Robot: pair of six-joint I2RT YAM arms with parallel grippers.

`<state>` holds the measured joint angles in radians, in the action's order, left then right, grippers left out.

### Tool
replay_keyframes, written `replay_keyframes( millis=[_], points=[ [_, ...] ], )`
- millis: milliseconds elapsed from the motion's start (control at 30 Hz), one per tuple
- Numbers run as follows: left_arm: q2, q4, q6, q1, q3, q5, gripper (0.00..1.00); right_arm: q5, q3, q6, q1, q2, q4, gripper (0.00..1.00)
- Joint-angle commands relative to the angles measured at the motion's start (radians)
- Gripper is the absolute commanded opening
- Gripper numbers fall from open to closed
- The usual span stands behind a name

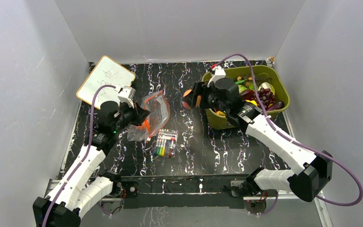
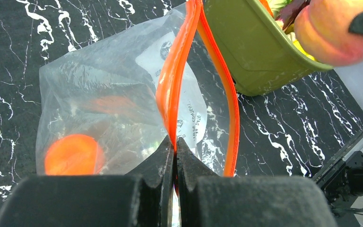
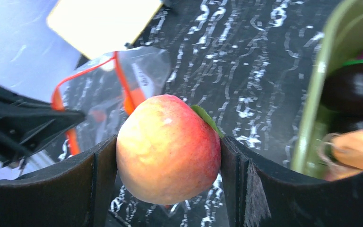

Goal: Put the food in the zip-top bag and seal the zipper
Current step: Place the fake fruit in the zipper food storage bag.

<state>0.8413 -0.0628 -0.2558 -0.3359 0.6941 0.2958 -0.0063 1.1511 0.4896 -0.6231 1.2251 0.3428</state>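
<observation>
1. Left fingers (image 2: 163, 161) are pinched tight on one lip of the zipper (image 2: 175, 85) and hold that edge of the zip-top bag (image 2: 99, 85) up. The other lip bows away, so the mouth gapes as a narrow slot.
2. Right fingers (image 3: 101, 179) stand wide around a toy peach (image 3: 168, 149), clamped across its middle. They hold it in the air above the counter (image 1: 194, 142), between the olive-green bin (image 2: 250, 52) and the bag.
3. One orange piece (image 2: 73, 155) of food already lies inside the bag, and more toy fruit sits in the bin.
4. The step in hand appears to be carrying the peach to the mouth. It is best brought in along the line of the slot, high enough to clear the free lip.
5. The peach looks nearly as broad as the gap. The left arm should hold its lip high and taut, because a nudge on the free lip could fold the mouth shut.
6. Release should come only once the fruit sits below both lips. The arm should then back straight out so the crinkly film does not snag.
7. The pack of markers (image 1: 165, 143) lies just beside the bag and should be left alone.
</observation>
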Motion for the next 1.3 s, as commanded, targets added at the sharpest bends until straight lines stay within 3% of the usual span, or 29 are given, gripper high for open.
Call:
replay_keyframes(
  millis=[0, 100, 267, 433, 600, 967, 1267],
  points=[
    [-0.014, 0.031, -0.032, -0.003, 0.046, 0.026, 0.0, -0.024, -0.022, 0.084, -0.088, -0.031, -0.171, 0.56],
    [-0.028, 0.044, -0.057, -0.002, 0.029, 0.052, 0.0, -0.044, -0.063, 0.173, -0.191, 0.014, -0.316, 0.56],
    [-0.039, 0.029, -0.079, -0.003, 0.034, 0.09, 0.0, -0.019, -0.046, 0.215, -0.289, 0.126, -0.405, 0.56],
    [-0.068, 0.031, -0.092, -0.002, 0.032, 0.113, 0.0, 0.089, 0.008, 0.172, -0.317, 0.257, -0.35, 0.6],
    [-0.074, 0.056, -0.088, -0.002, 0.017, 0.122, 0.0, 0.077, 0.012, 0.179, -0.317, 0.297, -0.359, 0.62],
    [-0.069, 0.061, -0.069, -0.002, -0.004, 0.109, 0.0, 0.059, 0.057, 0.157, -0.319, 0.313, -0.288, 0.9],
    [-0.051, 0.025, 0.007, -0.004, 0.007, 0.068, 0.0, -0.008, 0.12, 0.02, -0.317, 0.244, -0.163, 0.86]
  ],
)
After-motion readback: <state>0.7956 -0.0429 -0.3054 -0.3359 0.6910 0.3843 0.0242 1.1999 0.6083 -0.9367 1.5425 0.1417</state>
